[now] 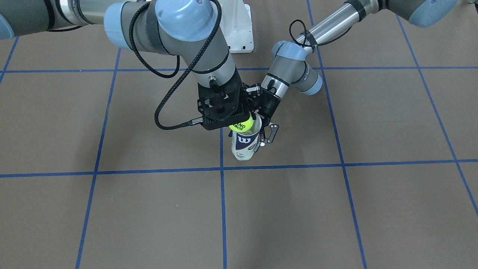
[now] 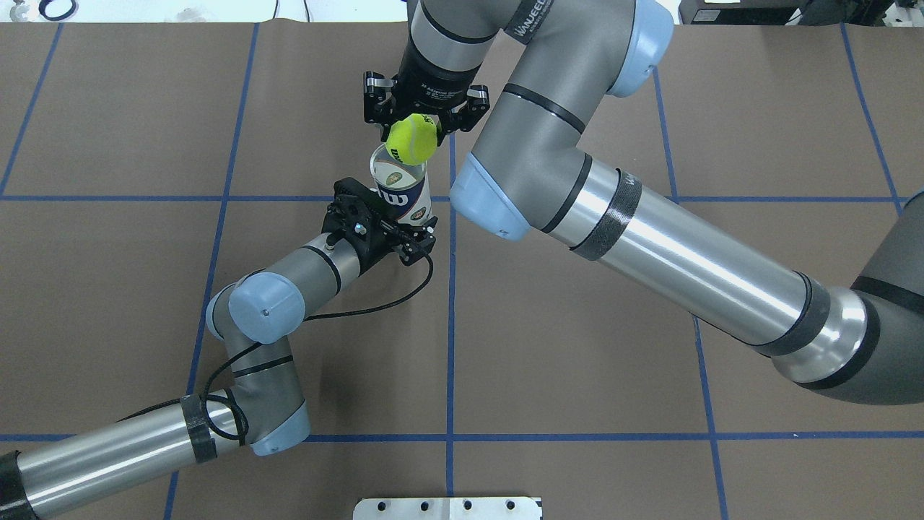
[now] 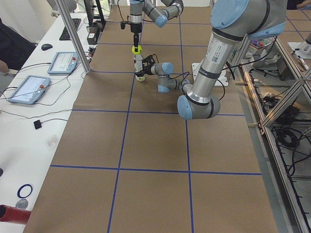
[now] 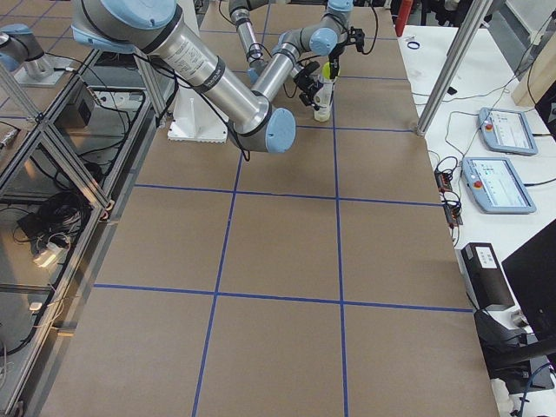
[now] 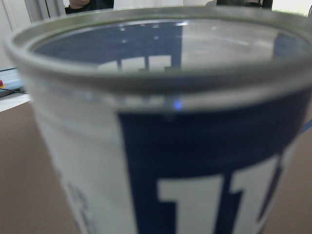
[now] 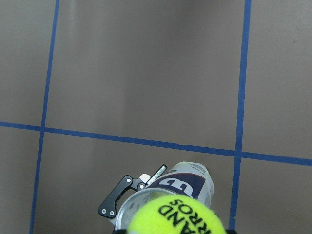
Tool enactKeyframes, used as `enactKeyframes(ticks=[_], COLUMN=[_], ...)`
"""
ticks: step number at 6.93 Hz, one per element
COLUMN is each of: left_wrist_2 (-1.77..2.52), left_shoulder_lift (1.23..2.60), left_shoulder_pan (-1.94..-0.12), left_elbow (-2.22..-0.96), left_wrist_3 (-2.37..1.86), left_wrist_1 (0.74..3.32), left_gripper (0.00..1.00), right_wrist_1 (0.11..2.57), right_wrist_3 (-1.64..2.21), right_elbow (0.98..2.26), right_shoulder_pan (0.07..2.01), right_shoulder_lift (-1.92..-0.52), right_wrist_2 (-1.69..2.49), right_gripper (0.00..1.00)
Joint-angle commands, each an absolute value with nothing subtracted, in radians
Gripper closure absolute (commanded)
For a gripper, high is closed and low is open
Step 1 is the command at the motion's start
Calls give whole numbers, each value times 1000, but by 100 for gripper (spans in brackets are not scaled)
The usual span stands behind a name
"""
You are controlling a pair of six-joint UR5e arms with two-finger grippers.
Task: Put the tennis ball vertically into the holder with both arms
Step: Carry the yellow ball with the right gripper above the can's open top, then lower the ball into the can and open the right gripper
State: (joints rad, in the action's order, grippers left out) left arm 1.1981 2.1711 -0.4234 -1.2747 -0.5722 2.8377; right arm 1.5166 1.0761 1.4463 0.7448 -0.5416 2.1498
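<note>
The holder (image 2: pixel 401 191), a clear can with a navy-and-white label, stands upright near the table's middle. It also shows in the front view (image 1: pixel 244 145) and fills the left wrist view (image 5: pixel 170 146). My left gripper (image 2: pixel 404 222) is open around the can's side from the robot's side (image 1: pixel 257 134). My right gripper (image 2: pixel 415 128) points down and is shut on a yellow-green tennis ball (image 2: pixel 411 139). The ball (image 1: pixel 241 125) hangs just over the can's open mouth. In the right wrist view the ball (image 6: pixel 178 217) sits above the can (image 6: pixel 190 183). I cannot tell whether the ball touches the rim.
The white metal pedestal base (image 1: pixel 239 33) stands at the robot's side of the table (image 2: pixel 447 508). Blue tape lines (image 1: pixel 223 209) grid the brown table. A side bench with tablets (image 3: pixel 29 89) and a metal post (image 3: pixel 73 36) runs along the far edge.
</note>
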Motion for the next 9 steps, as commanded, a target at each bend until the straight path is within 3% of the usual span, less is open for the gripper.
enactKeyframes(ticks=[1,4,5,6,7,9], left_wrist_2=[1198,1198,1198,1198,1200,1200], left_shoulder_lift=[2171,2171,2171,2171,2171,2174], left_shoulder_pan=[-423,-423,-423,-423,-423,-423], left_elbow=[-1275,-1275,-1275,-1275,-1275,-1275], left_wrist_3=[-572,-572,-572,-572,-572,-572], left_wrist_1=[2838,2838,2838,2838,2838,2838], left_gripper=[1,1,1,1,1,1], right_wrist_1=[1517,1517,1517,1517,1519,1522], right_wrist_3=[1077,1077,1078,1078,1083,1140], right_elbow=[1442,1434,1434,1434,1436,1448], right_shoulder_pan=[727,724,719,704,703,703], right_shoulder_lift=[-540,-522,-525,-525,-523,-523], right_wrist_2=[2119,2115,2102,2074,2068,2069], right_gripper=[100,100,69,24,2,1])
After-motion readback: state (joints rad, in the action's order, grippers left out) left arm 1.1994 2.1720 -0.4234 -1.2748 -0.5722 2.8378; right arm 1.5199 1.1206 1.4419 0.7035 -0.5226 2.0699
